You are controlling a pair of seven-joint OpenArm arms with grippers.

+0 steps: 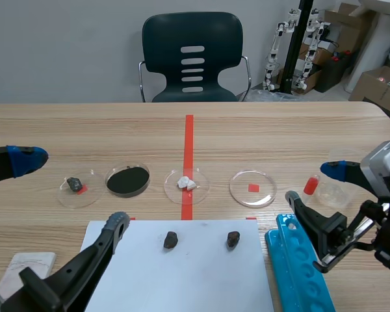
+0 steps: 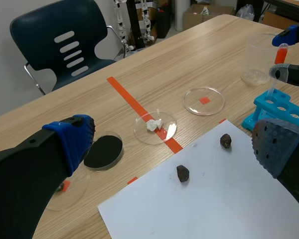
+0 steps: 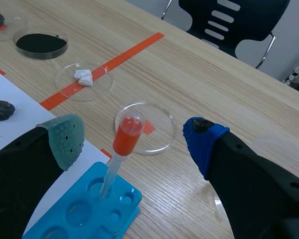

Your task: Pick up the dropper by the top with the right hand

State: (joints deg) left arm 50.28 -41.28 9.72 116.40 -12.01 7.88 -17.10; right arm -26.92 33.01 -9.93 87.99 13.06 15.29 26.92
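The dropper (image 3: 127, 135) has a red bulb on a clear stem and stands upright in a hole of the blue rack (image 3: 84, 209). My right gripper (image 3: 134, 142) is open, with the red bulb between its pads and a gap on each side. In the scene view the dropper (image 1: 310, 185) shows at the right, between the fingers of the right gripper (image 1: 312, 185), above the blue rack (image 1: 299, 260). My left gripper (image 1: 71, 192) hangs open over the table's left part, holding nothing. In the left wrist view the dropper (image 2: 280, 52) shows far off.
Four petri dishes lie in a row: one with a dark stone (image 1: 75, 184), one with black powder (image 1: 127, 181), one with white lumps (image 1: 186, 183), one bare (image 1: 253, 188). White paper (image 1: 182, 273) carries two dark stones. A clear beaker (image 1: 333, 192) stands beside the dropper.
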